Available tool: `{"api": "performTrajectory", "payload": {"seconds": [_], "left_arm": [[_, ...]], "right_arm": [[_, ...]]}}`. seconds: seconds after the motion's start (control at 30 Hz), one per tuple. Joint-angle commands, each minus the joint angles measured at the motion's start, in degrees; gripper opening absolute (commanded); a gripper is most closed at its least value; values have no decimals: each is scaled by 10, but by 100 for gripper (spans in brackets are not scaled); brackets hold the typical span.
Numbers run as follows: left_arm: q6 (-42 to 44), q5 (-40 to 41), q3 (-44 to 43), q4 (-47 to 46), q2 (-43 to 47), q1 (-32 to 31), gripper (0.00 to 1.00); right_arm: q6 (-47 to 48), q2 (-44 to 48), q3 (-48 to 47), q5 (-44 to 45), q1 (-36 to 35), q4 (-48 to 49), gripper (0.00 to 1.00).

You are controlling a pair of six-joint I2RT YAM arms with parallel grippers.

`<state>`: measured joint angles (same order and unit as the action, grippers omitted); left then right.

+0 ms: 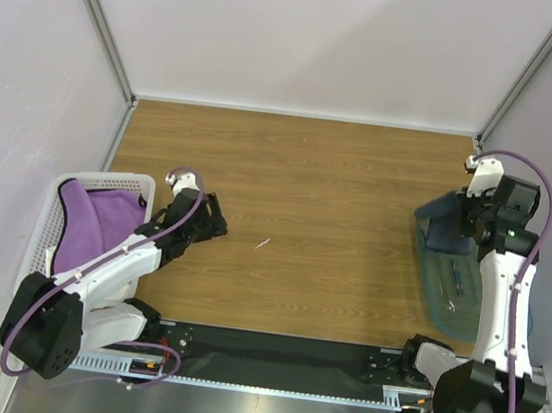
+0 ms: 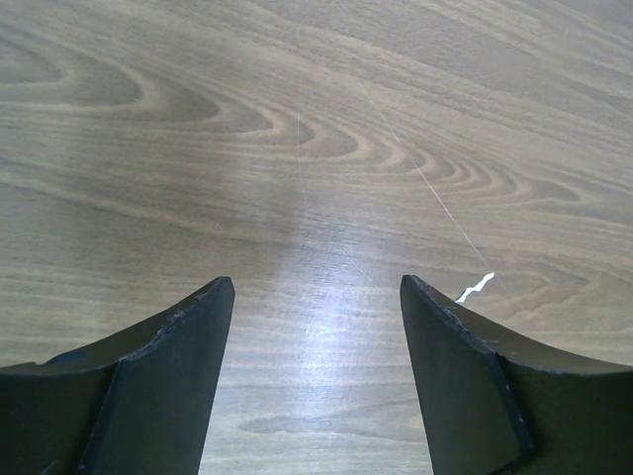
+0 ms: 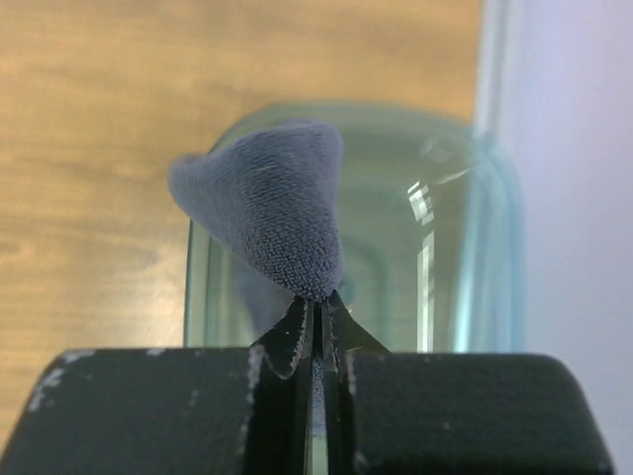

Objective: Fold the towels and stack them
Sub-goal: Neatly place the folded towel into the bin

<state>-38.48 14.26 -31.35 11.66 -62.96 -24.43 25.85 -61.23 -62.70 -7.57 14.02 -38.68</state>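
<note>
My right gripper (image 3: 316,302) is shut on the dark navy towel (image 3: 272,213) and holds it bunched above the translucent teal bin (image 3: 475,188). In the top view the navy towel (image 1: 449,226) hangs at the bin's far end beside my right gripper (image 1: 471,226). The purple towel (image 1: 93,221) lies crumpled in the white perforated basket (image 1: 55,202) at the left. My left gripper (image 1: 215,225) is open and empty just above the bare wood, right of the basket; it also shows in the left wrist view (image 2: 316,297). The white towel is out of view.
The teal bin (image 1: 453,284) sits at the table's right edge against the wall. A small white scrap (image 1: 263,244) lies on the wood mid-table, also in the left wrist view (image 2: 475,288). Walls enclose the table on three sides.
</note>
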Motion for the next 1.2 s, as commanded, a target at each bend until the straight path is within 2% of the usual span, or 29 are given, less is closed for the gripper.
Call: {"api": "performTrajectory", "payload": {"seconds": [0.0,0.2,0.3,0.33,0.43,0.57,0.73,0.8,0.9,0.97,1.17], "left_arm": [[8,14,7,-14,20,-6,75],[8,33,18,-18,35,-12,76],[9,43,20,-15,43,-16,77],[8,42,22,-20,45,-17,77],[13,42,24,-26,49,-19,78],[17,53,19,-23,49,-28,78],[17,57,21,-23,47,-31,78],[17,57,23,-27,46,-31,79],[21,61,19,-24,42,-30,79],[21,67,18,-24,39,-31,79],[29,72,17,-33,33,-31,79]], "right_arm": [[-24,-26,13,-46,14,11,0],[-26,-68,-51,-54,20,-30,0],[-26,-70,-67,52,14,-22,0],[-23,-69,-67,149,14,-13,0],[-9,-56,-66,249,14,1,0],[20,-38,-60,304,11,3,0],[117,-51,2,405,0,70,0],[126,-63,15,424,1,118,0],[114,-93,13,426,1,133,0],[127,-109,25,459,-5,148,0],[118,-123,28,498,-8,178,0]]}}
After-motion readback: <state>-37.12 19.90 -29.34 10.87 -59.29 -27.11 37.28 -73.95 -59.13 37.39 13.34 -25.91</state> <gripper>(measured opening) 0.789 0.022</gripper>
